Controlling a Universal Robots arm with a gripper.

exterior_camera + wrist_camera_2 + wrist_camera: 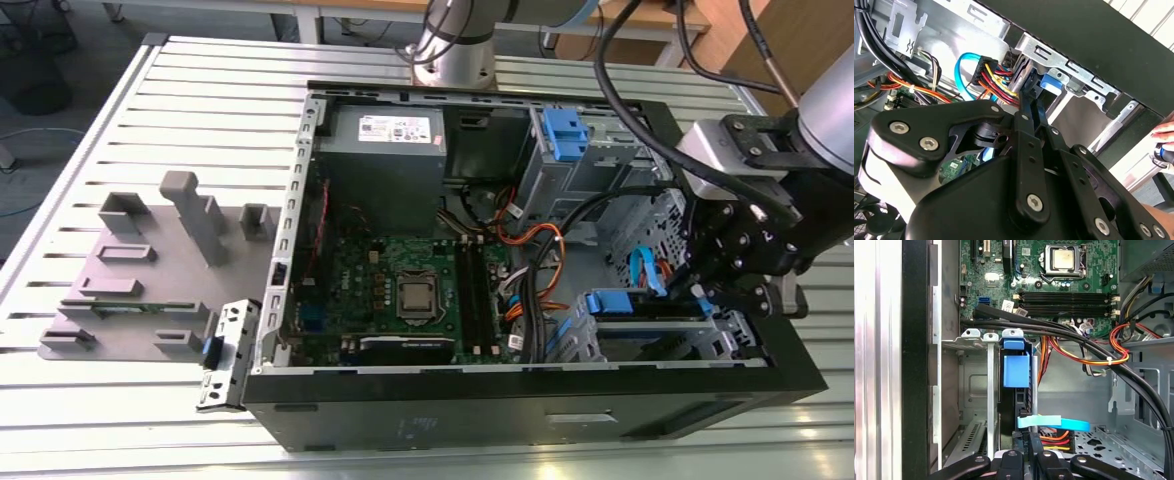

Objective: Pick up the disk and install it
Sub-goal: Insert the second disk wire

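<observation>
1. Work seen from the exterior view: the open black metal computer case [534, 400] lies on the grey slatted metal table [200, 110]. The black robot gripper [714, 290] reaches down into the case on the exterior view's right. The disk [609, 302], a flat silver drive in a blue plastic bracket, stands on its edge in the grey metal bay [667, 335] just beside the gripper. The disk looks most of the way into its slot, so the step in hand seems to be putting it in, not picking it up. The green circuit board [400, 280] and the grey power supply box [387, 135] sit well apart from this spot.

2. In the second wrist view, the gripper [1031, 100] points at the blue bracket of the disk [1051, 82] under the silver bay rail [1064, 57]. A bunch of red and yellow wires [999, 82] hangs just beside it.

3. In the first wrist view, the disk [1016, 371] sits between thin silver rails [990, 390], with the gripper [1031, 460] right at its near end. A light blue flat cable [1054, 423] lies across that end.

4. Whether the gripper is apart, together or clamped on the disk cannot be told.

5. Any next move probably calls for a straight, gentle path, because the cables are so close.
</observation>
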